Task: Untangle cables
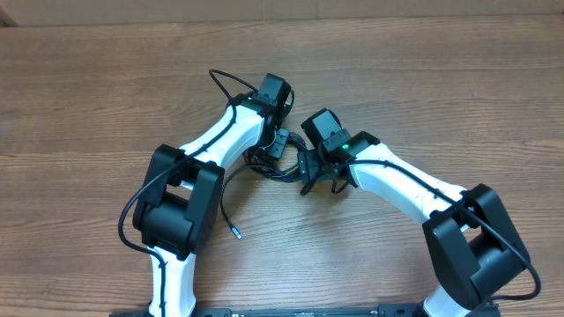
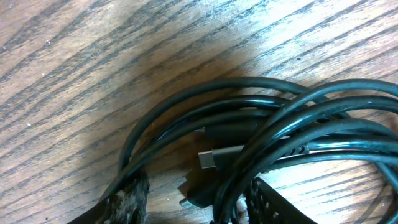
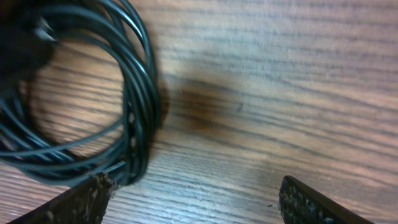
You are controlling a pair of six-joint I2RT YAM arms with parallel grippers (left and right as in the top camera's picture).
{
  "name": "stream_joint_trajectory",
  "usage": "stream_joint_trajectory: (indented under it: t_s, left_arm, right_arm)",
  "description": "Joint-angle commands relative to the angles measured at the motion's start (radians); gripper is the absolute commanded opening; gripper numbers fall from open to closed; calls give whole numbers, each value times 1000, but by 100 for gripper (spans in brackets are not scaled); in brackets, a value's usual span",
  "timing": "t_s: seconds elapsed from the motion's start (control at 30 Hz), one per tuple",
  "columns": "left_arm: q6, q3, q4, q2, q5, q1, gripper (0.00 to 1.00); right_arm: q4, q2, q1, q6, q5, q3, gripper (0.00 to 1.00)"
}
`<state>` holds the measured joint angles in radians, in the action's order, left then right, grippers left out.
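While your left end effector [image 2: 199,202] stood half open astride the cables [image 2: 280,106] at mid-desk [image 1: 397,70], your right end effector [image 3: 193,199] gaped wide, holding nothing, the coil at its 10 o'clock; one plug end [image 1: 236,234] trailed toward 7 o'clock.

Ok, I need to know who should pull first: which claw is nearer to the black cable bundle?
Left. Strands of the cable bundle pass between the fingers of the left claw; the right claw stands open over bare table, the bundle just beside one finger.
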<state>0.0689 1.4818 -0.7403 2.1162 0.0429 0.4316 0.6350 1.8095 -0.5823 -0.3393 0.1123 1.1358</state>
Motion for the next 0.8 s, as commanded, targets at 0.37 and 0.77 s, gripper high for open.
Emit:
stream_joint_trajectory:
  t_s: [0.37,0.77]
  left_arm:
    - [6,-20,-6,22,8,-6,50]
    - [6,-21,-6,22,9,-6,49]
  right_arm:
    - [-127,1,-1,-12,-11,-94,86]
    - [-152,21,-2,-12,-1,-99,85]
